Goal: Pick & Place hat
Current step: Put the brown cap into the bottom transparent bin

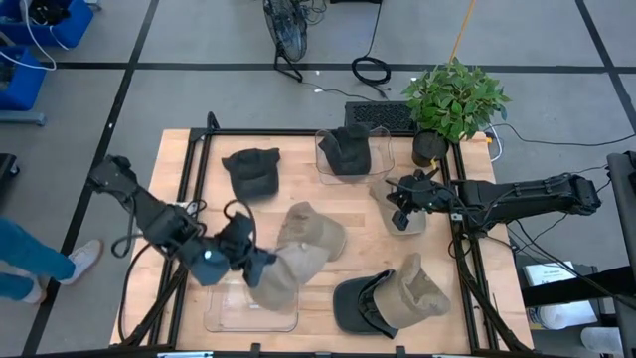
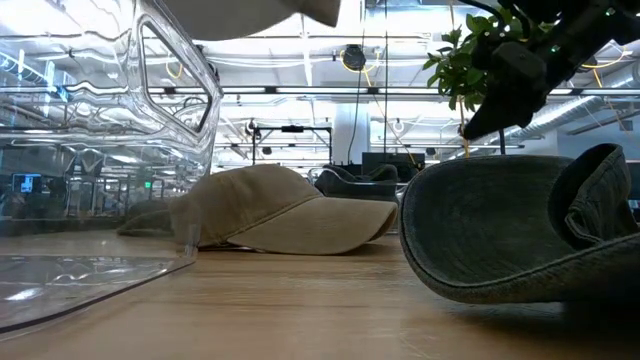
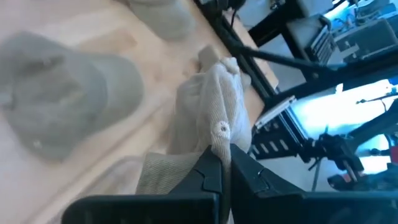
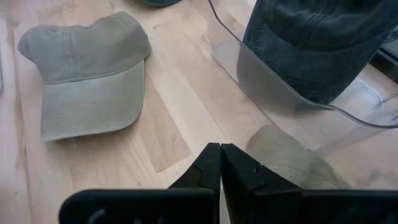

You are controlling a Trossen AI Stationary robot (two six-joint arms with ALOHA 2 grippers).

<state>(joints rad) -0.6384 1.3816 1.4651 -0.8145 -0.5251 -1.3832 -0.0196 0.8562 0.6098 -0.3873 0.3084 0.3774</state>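
My left gripper (image 1: 254, 261) is shut on a beige hat (image 1: 286, 274). It holds the hat above the right part of a clear bin (image 1: 231, 316) at the table's near left; in the low view the hat's underside (image 2: 290, 8) shows above the bin's rim. A khaki cap (image 1: 314, 231) lies flat on the wood just beyond. My right gripper (image 1: 400, 215) hangs shut and empty over the table's right middle, above a beige cap. My left gripper pinches the beige hat's crown cloth (image 3: 214, 148) between its two fingers, just beside the top button (image 3: 222, 127). The fingers slant down from the table's left. The hat hangs past the fingertips, lifted clear of table and bin, its cloth bunched and slack.
A dark cap (image 1: 250, 171) lies at the far left. A dark hat (image 1: 348, 149) sits in a clear bin (image 1: 324, 171) at the far middle. A dark hat and a beige one (image 1: 393, 298) lie at the near right. A potted plant (image 1: 452, 99) stands at the far right corner.
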